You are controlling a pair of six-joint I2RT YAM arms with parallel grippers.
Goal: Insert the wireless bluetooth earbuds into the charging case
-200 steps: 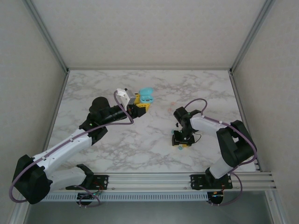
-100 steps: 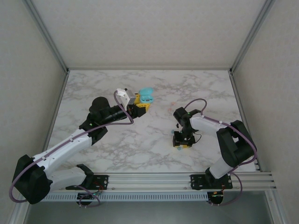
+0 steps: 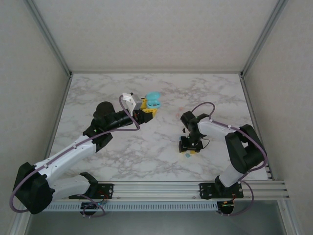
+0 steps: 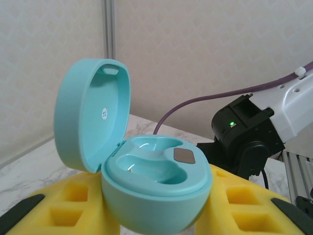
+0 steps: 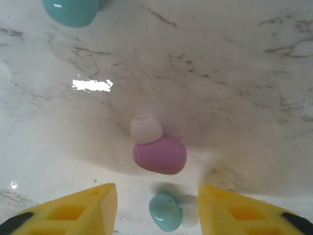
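My left gripper (image 3: 146, 109) (image 4: 156, 208) is shut on the teal charging case (image 3: 153, 101) (image 4: 155, 178), its yellow fingers (image 4: 244, 200) pressing both sides. The case's lid stands open and both wells look empty. My right gripper (image 3: 190, 148) (image 5: 157, 203) hangs open just above the table, pointing down. A teal earbud (image 3: 188, 155) (image 5: 166, 211) with a white tip lies on the marble between its yellow fingers (image 5: 83, 210), touching neither. A magenta-pink earbud (image 5: 160, 152) with a white tip lies just beyond it.
Another teal rounded object (image 5: 71, 11) lies on the marble at the top left of the right wrist view. The right arm (image 4: 244, 139) and its purple cable rise behind the case in the left wrist view. Grey walls enclose the marble table (image 3: 122, 156).
My right gripper has shifted slightly over the teal earbud and its jaws have barely changed. The left arm and the case have not moved.
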